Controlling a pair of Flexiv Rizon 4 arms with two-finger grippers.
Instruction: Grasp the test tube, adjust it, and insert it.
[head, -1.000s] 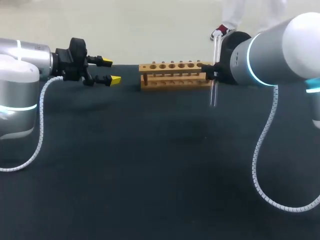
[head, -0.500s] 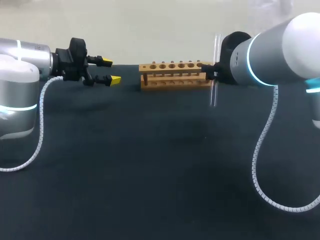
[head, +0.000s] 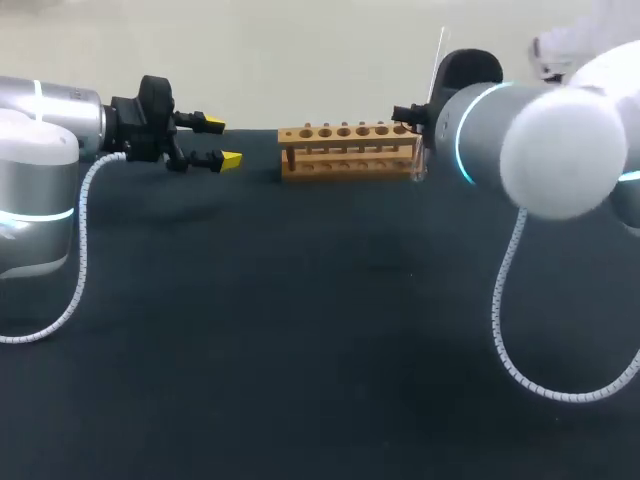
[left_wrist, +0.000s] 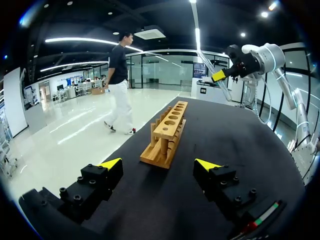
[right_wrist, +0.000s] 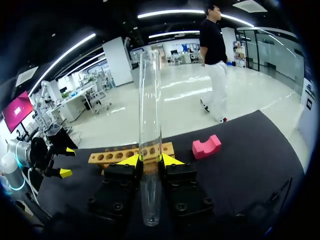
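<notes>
The black table is the biggest thing here, and everything sits on it or hangs over it. My right arm comes in from the side and turns by the right end of the rack. I think it is moving there because that is where the tube has to go. My left arm stays out at the other end, well apart, so it does not get in the way.

The wooden test tube rack lies across the far side of the table with its row of holes facing up, ready to take a tube.

The right gripper is squeezed onto the test tube, one yellow tip on each side of the glass. The tube is up in the air by the rack's end, nearly upright and leaning a little. It is not in a hole yet. I think it needs to be straightened before it goes in.

The left gripper has its fingers spread wide and holds nothing.

A small pink block sits on the table beyond the rack.
</notes>
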